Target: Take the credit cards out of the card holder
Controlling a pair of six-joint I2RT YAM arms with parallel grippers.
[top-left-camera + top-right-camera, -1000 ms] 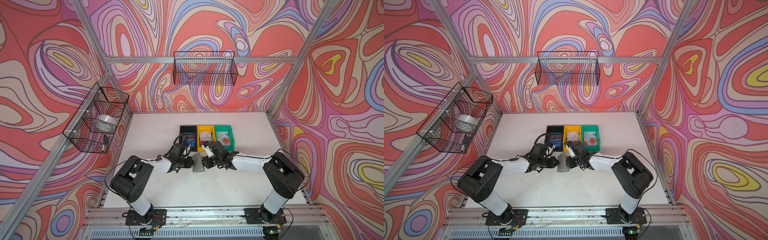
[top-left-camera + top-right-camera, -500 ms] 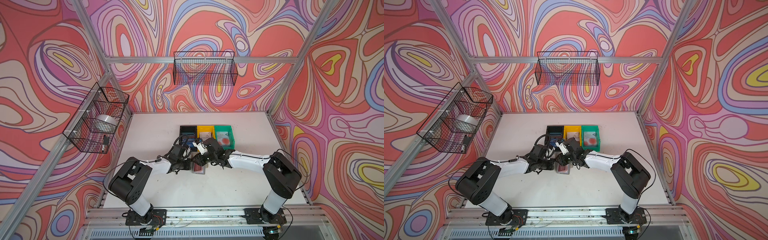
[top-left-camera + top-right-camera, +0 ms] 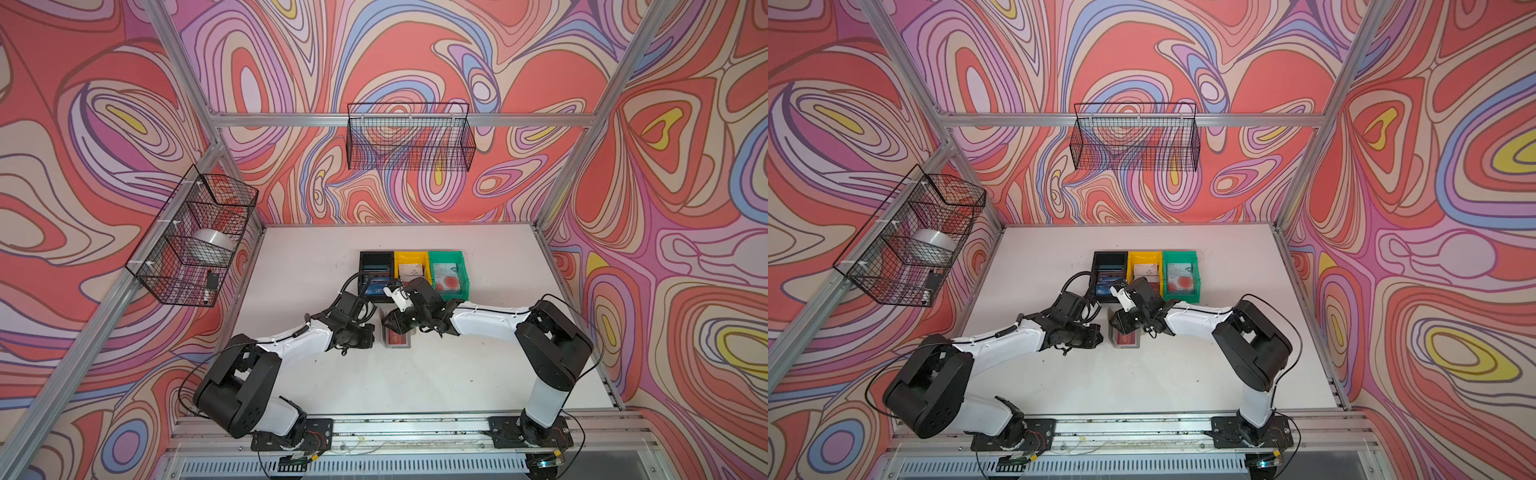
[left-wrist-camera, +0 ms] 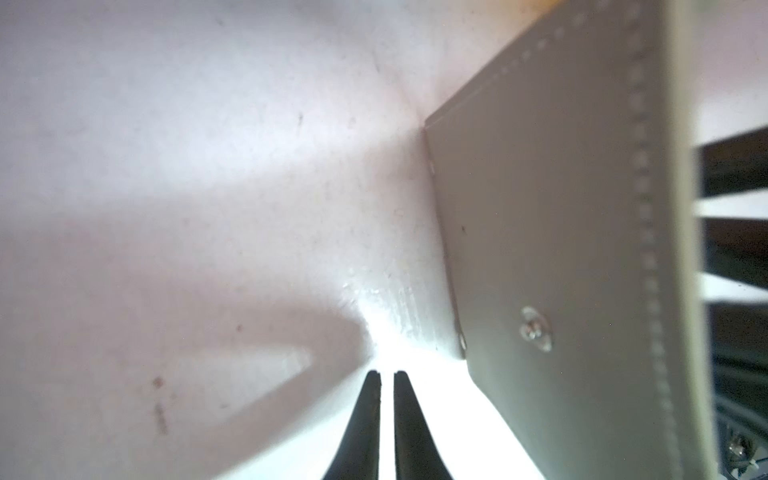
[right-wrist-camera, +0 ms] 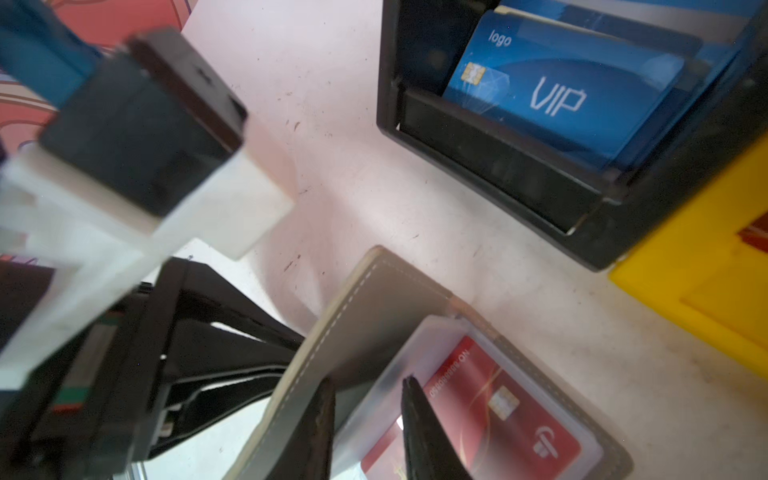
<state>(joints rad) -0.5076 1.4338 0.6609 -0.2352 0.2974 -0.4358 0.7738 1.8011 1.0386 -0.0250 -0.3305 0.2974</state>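
Now, on the left, the left gripper (image 4: 386,374) lies low over the white table (image 3: 311,270), just beside the card holder (image 4: 561,228). Its two fingers are almost together with only a thin slit between them, and nothing is in that slit, so it is clenched on nothing.

In the middle is the change. One second ago the holder was a closed grey flat piece between the two arms; half a second ago red began to show in it. At this moment it is open. One cover stands nearly upright on the side of the left gripper, and the other half lies flat on the table. In this flat half the red card (image 5: 498,415) is inside a clear sleeve.

To the right of this, the right gripper (image 5: 370,382) reaches down into the open holder. Its jaws stand apart: one finger is against the inner face of the raised cover, the other is over the sleeve at the edge of the red card. I see nothing pinched between them.

Behind stand the black bin (image 5: 498,166) with a blue card (image 5: 561,95) in it, then the yellow bin (image 3: 410,257) and the green bin (image 3: 446,255), each with a pale card.

In my judgement the opening step is done and the red card is not yet out. The next move probably asks for a grip on its free edge while the cover is kept from falling shut.
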